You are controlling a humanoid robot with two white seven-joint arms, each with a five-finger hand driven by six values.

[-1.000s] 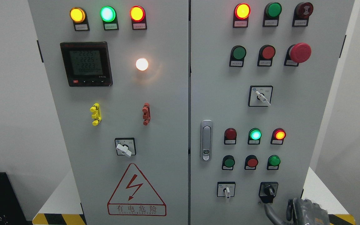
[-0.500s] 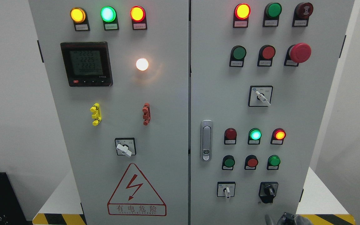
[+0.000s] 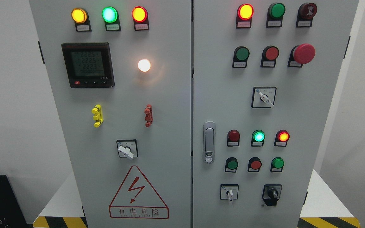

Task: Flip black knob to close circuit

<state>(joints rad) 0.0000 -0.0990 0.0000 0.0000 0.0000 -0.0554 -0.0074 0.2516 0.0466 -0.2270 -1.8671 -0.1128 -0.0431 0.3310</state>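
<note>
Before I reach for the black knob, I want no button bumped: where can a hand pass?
Bare panel lies right of the black knob and below it. Left, the white selector crowds; above, the green button sits close.

You face a cabinet with two doors. The knob (image 3: pixel 272 192) sits near the right door's (image 3: pixel 322 104) lower right corner, a lever switch (image 3: pixel 229 192) to its left, the door handle (image 3: pixel 209 142) up at the door's left edge. The meter (image 3: pixel 88 65) sits high on the left door (image 3: pixel 169 126).

Robot body out of view, both arms and hands (fingers included), no colours discernible
</note>
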